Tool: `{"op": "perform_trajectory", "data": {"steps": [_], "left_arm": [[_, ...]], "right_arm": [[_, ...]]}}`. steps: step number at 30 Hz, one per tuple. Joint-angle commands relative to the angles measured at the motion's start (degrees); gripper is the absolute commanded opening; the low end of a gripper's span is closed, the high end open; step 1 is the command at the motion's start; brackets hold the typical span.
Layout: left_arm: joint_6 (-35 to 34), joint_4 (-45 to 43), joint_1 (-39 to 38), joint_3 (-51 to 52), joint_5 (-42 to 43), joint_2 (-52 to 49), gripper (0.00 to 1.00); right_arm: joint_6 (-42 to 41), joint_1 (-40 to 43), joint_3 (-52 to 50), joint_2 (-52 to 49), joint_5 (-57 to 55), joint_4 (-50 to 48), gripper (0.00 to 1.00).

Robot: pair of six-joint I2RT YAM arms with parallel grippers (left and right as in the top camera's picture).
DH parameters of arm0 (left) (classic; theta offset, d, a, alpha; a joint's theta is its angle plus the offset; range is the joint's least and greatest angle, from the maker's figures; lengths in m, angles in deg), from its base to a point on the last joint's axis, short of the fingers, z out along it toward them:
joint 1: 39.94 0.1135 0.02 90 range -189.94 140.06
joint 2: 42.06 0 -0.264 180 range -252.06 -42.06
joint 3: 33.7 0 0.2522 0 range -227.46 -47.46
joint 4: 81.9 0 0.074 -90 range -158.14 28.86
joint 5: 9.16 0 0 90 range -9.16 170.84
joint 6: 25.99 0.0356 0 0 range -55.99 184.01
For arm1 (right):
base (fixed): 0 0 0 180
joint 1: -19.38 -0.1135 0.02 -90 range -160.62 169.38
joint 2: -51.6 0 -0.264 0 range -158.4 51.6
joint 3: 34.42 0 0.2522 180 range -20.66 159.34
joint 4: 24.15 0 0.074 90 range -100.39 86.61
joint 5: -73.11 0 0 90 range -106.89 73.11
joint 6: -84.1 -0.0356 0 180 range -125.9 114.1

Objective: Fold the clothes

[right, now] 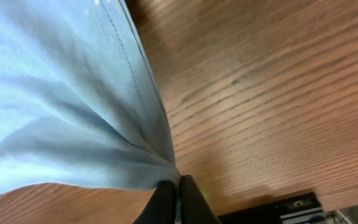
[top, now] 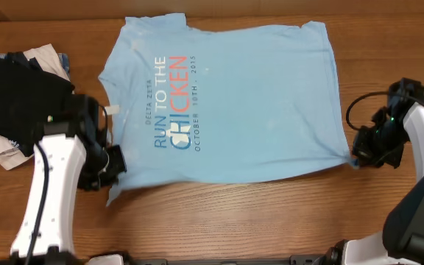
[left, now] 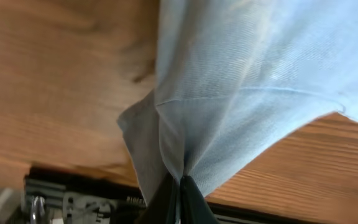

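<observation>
Nearest the wrist cameras, bunched blue cloth is seen drawn into the fingertips of each arm: the left gripper (left: 179,190) is pressed together on a gathered corner of the T-shirt (top: 227,103), and the right gripper (right: 178,188) is likewise pinched on a stitched hem edge, with folds fanning away from both pinch points. From overhead, the T-shirt is shown spread flat across the middle of the table (top: 271,221), chest side up, with the lettering (top: 174,103) turned sideways. Its long axis is laid from left to right, the collar end toward the left arm and the hem toward the right arm. The two near corners are the ones held, one per gripper, so the body of the garment lies away from both grippers, toward the far edge of the table. The coming move is judged to be a lift and carry of that near edge over the rest of the cloth, shared evenly since each arm is at its own corner. The wooden surface is bare around the T-shirt, except at the far left, where a pile of clothes (top: 9,96), black over pale, is set just beside the left arm.
</observation>
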Motion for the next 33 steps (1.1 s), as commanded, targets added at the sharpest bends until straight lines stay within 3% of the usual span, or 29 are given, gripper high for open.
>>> {"op": "perform_trajectory", "data": {"steps": [1,12,20,27,33], "left_arm": [[-5.6,-0.5,0.4,2.6,-3.4,5.0,0.04],[-16.4,4.1,0.4,2.6,-8.7,16.7,0.04],[-17.4,3.0,0.4,2.6,-9.3,18.4,0.04],[-15.4,-6.3,0.3,2.8,-6.4,16.2,0.04],[-15.4,-8.4,0.3,2.8,-5.8,12.8,0.04]], "right_arm": [[-1.7,0.0,-2.4,4.2,0.5,-0.7,0.04],[-4.0,6.5,-3.8,12.6,-0.2,-0.9,0.04],[-4.0,9.1,-3.8,14.6,0.8,-1.0,0.04],[-3.8,5.9,-3.8,14.6,1.8,-5.9,0.04],[-3.1,1.2,-3.8,13.9,1.7,-8.4,0.04]]}}
